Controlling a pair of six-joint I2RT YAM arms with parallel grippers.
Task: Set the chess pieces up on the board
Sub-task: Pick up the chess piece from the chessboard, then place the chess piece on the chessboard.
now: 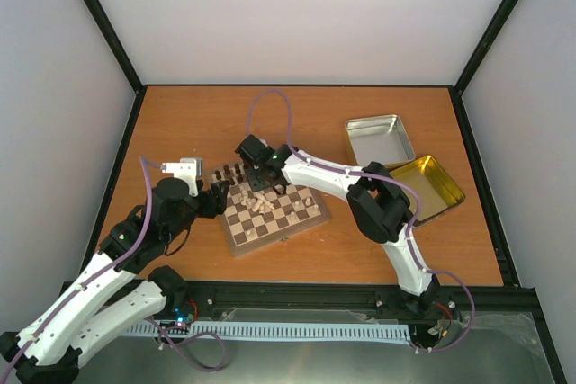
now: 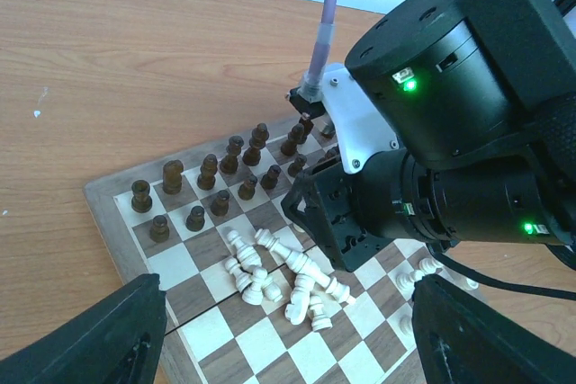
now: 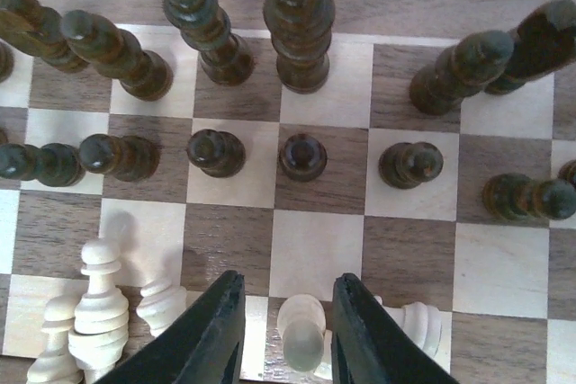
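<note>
The right tool (image 3: 288,290) stood narrowly parted astride one tiny pale cream wooden pawn (image 3: 301,334), a gap showing beside it, other pale cream wooden chess pieces (image 2: 288,281) lying toppled mid-way across the small brown-and-cream checked wooden board (image 3: 315,254), while the left tool (image 2: 288,312) gaped wide and empty.

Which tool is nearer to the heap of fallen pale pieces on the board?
Right. The right tool is just above the heap, its fingers on both sides of one pale piece. The left tool is open near the left edge of the board.
</note>
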